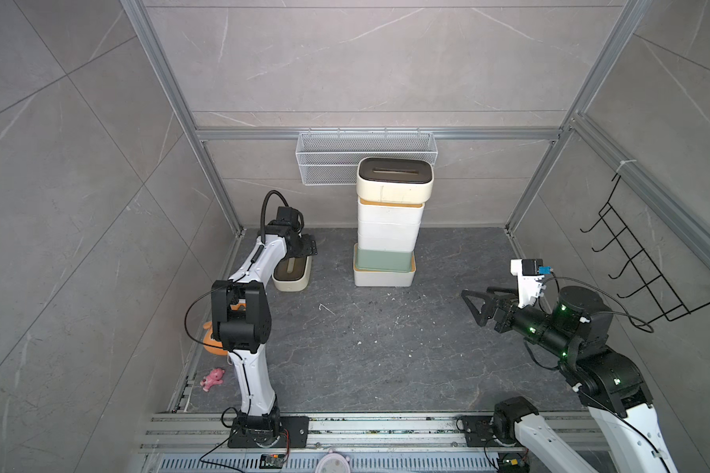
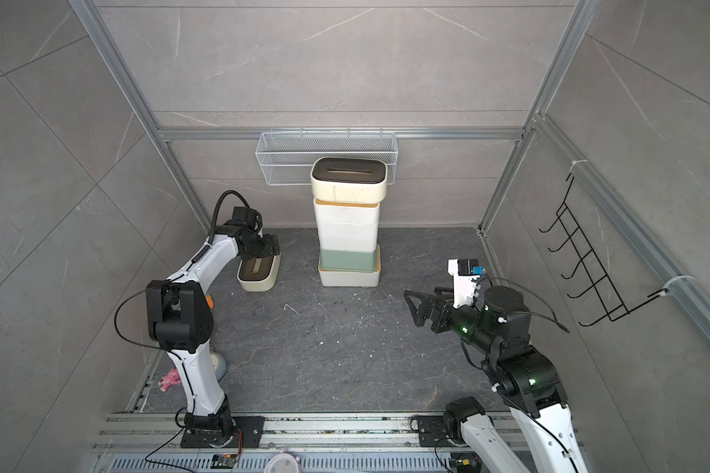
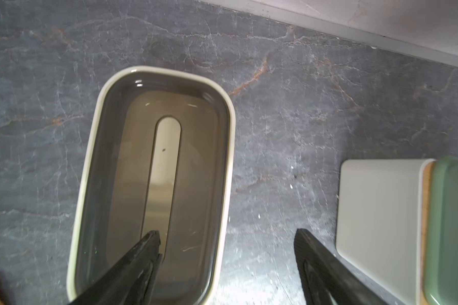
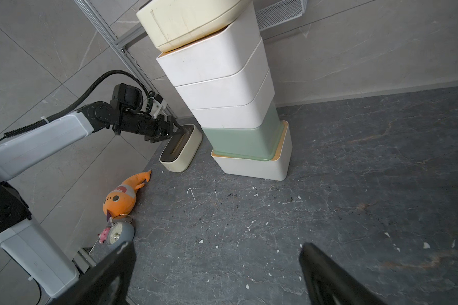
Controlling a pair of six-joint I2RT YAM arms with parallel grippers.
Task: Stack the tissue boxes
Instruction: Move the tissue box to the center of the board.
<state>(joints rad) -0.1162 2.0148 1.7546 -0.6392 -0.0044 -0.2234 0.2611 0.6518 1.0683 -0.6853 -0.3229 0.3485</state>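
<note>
Several tissue boxes form a tall, slightly leaning stack (image 1: pixel 386 229) (image 2: pixel 347 229) (image 4: pixel 230 92) at the back middle. From the bottom it holds a white box with a bamboo lid (image 1: pixel 384 278), a sage green box (image 1: pixel 383 260), white boxes, and a cream box with a dark brown lid (image 1: pixel 394 180) on top. Another cream box with a dark brown lid (image 1: pixel 292 278) (image 3: pixel 154 184) (image 4: pixel 180 150) stands alone at the back left. My left gripper (image 3: pixel 226 232) (image 1: pixel 300 254) hangs open over it, one finger above the slot, the other outside its long wall. My right gripper (image 4: pixel 216 247) (image 1: pixel 474 307) is open and empty at the right.
A white wire mesh basket (image 1: pixel 365 151) hangs on the back wall behind the stack. An orange plush toy (image 4: pixel 124 195), a grey alarm clock (image 4: pixel 119 233) and a pink toy (image 1: pixel 212 379) lie by the left wall. A black wire rack (image 1: pixel 648 262) sticks out from the right wall.
</note>
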